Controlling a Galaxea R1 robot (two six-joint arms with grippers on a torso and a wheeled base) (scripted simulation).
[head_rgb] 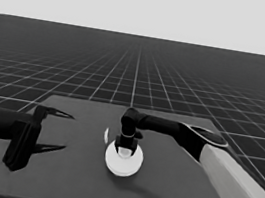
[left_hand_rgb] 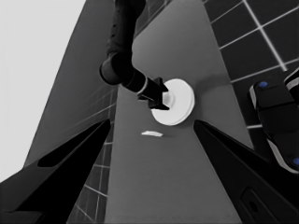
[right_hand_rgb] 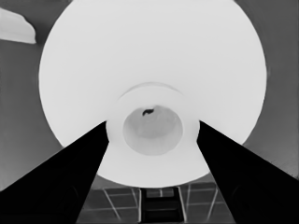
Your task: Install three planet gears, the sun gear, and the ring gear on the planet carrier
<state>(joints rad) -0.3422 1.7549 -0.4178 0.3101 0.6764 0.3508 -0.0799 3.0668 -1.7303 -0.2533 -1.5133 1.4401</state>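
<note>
The right gripper (head_rgb: pixel 125 147) stands over the larger round part (head_rgb: pixel 123 160) at mid-tabletop (head_rgb: pixel 174 186); its jaws grasp the raised hub (right_hand_rgb: pixel 152 128), shown in the right wrist view. The thin white piece (head_rgb: pixel 106 135) lies just left. The left gripper (head_rgb: pixel 59 130) waits at the left end, jaws released.

Thin white piece (head_rgb: pixel 106 135) just beside larger round part (head_rgb: pixel 122 161) — rest open

Thin white piece (head_rgb: pixel 106 135) just left of larger round part (head_rgb: pixel 123 160), mid-table.
</note>
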